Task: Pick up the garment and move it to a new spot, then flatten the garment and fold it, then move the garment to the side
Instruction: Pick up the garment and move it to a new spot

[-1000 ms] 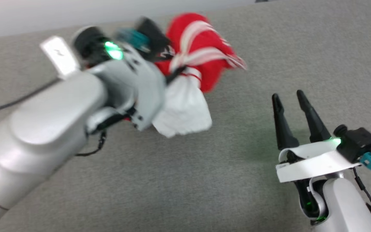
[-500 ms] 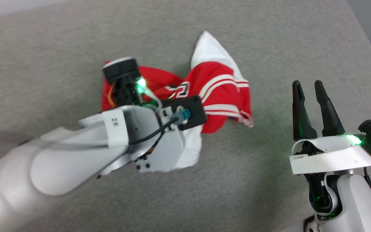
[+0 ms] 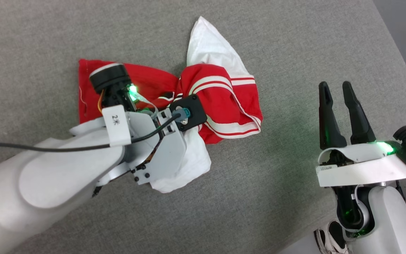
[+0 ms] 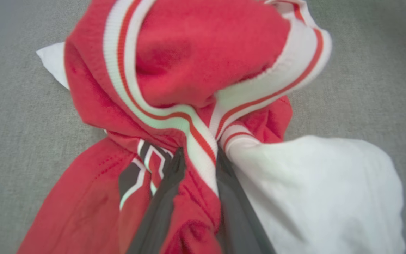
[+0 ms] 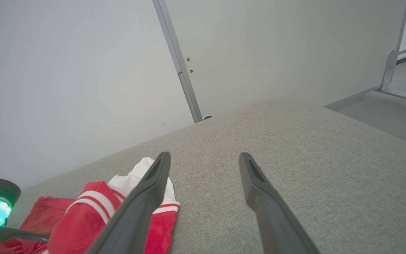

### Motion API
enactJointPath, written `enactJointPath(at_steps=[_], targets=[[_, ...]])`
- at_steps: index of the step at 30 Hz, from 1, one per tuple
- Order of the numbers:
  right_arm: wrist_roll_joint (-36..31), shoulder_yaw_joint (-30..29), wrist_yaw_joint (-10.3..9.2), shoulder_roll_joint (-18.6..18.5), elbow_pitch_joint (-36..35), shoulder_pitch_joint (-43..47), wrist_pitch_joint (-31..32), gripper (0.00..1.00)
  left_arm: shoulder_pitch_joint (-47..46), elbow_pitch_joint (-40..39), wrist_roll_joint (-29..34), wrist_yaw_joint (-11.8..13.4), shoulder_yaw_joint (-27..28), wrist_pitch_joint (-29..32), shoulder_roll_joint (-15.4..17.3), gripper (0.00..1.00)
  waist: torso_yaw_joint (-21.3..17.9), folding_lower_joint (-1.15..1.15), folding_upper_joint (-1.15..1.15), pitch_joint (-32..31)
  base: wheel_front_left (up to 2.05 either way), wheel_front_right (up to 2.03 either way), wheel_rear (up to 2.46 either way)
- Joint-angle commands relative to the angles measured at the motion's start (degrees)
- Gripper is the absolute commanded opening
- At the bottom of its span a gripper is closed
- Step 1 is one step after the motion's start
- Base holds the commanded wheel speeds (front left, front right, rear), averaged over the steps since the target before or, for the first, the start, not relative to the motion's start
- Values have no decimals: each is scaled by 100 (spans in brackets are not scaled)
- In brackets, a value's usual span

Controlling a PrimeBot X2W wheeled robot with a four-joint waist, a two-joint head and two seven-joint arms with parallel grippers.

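Observation:
The garment (image 3: 220, 95), red with white panels and striped trim, lies bunched on the grey padded surface (image 3: 277, 183) in the head view. My left arm reaches over it, and the wrist housing (image 3: 153, 155) hides the fingers there. In the left wrist view my left gripper (image 4: 200, 153) is shut on the garment's (image 4: 196, 63) gathered fabric and a striped trim band. A white panel (image 4: 323, 190) bulges to its right. My right gripper (image 3: 335, 88) stands open off the garment's right side, nothing between its fingers. The right wrist view shows that gripper (image 5: 204, 155) open, with the garment (image 5: 72, 222) at lower left.
The padded surface ends at an edge (image 3: 397, 46) on the right, with grey floor beyond. A shoe (image 3: 326, 240) shows at the bottom right. A black cable (image 3: 30, 147) runs along my left arm. A white wall with a metal strip (image 5: 178, 67) stands behind the surface.
The head camera has tilted down. My left gripper has brought the garment from the air down onto the surface, where it now spreads out, still clamped. The right gripper stays open.

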Motion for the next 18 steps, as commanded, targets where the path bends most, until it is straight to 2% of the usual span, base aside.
enactJointPath(at_steps=[1,3,4,6,9,13,18], targets=[[14,23,-6,20,-16,-42,-1,100,216,205,-39,12,-132,126,89,0,3,0,0,27,0,0,0],[-15,22,-6,19,-7,-56,-1,100,201,283,-105,12,-138,71,80,0,35,0,0,13,0,0,0],[-40,15,-6,19,4,-53,-1,100,183,323,-162,13,-137,23,69,30,65,0,0,-7,0,0,0],[-101,-11,-6,18,21,-26,-2,100,94,425,-302,13,-125,-188,17,100,150,0,0,-84,0,0,0],[-259,-42,-6,16,66,5,-1,100,-67,592,-554,12,-103,-623,-110,100,345,0,0,-260,0,0,0],[-578,-123,-6,14,160,81,-2,100,-280,946,-1007,13,-65,-1545,-251,100,705,0,0,-598,0,0,0],[-1045,-215,-6,11,294,175,-1,100,-114,1270,-1560,12,-72,-2478,-344,100,1254,0,0,-1059,0,0,0]])
